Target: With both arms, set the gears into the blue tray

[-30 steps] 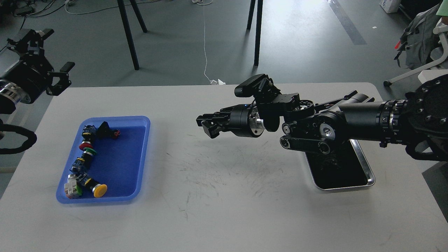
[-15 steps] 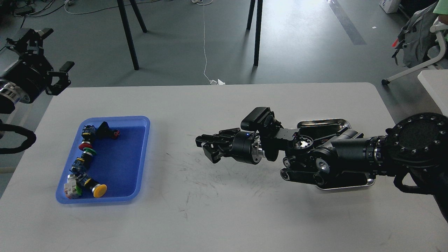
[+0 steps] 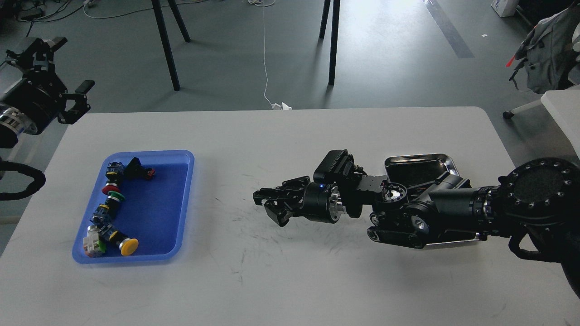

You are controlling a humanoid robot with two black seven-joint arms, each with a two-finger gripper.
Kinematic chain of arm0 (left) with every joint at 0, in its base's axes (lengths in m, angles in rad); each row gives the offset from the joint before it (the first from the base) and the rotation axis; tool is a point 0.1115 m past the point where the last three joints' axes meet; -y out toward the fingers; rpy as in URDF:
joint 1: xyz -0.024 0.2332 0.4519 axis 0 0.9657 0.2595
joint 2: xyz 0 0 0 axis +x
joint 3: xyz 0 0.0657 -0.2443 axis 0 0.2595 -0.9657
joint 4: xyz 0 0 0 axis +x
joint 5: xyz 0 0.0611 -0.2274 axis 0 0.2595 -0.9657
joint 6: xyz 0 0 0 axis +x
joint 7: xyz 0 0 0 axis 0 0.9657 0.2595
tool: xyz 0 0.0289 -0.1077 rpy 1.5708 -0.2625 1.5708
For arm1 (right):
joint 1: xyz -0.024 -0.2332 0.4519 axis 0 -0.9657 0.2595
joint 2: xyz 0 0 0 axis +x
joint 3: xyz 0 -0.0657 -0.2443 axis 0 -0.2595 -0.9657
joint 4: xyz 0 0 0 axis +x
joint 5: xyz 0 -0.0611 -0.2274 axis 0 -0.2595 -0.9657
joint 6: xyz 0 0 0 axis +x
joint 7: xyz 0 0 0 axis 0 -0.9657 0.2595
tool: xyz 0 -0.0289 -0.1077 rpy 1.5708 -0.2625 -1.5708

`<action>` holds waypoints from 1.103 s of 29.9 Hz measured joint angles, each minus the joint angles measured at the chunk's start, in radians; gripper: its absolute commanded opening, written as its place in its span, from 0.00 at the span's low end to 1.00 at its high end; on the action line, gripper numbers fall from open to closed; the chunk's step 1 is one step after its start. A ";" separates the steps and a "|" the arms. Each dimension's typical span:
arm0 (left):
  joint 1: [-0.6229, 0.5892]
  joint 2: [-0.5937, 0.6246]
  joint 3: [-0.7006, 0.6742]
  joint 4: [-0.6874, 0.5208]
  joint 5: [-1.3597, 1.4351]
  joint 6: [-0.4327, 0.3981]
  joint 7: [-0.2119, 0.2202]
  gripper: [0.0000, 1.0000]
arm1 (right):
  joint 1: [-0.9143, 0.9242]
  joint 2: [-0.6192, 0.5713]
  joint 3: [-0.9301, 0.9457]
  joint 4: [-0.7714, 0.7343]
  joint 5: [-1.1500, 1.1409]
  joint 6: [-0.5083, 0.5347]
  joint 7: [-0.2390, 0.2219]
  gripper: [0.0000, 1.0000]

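Nearest, the white table shows bare, scuffed surface. On its left lies the blue tray, holding a curved row of gears with red, green and yellow caps along its left side. At mid-table the right arm reaches leftward from the right edge, low over the tabletop, and the right gripper points toward the tray but is well apart from it; its fingers look close together, though how far they are parted and whether they grip anything is too dark to tell. Behind this arm sits the steel tray, mostly hidden. Farthest, the left gripper hangs beyond the table's left corner, fingers spread, holding nothing.
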 measured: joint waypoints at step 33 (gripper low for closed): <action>0.180 0.026 -0.134 0.031 -0.115 -0.075 -0.095 0.99 | -0.001 0.000 0.034 -0.004 -0.001 0.001 0.018 0.37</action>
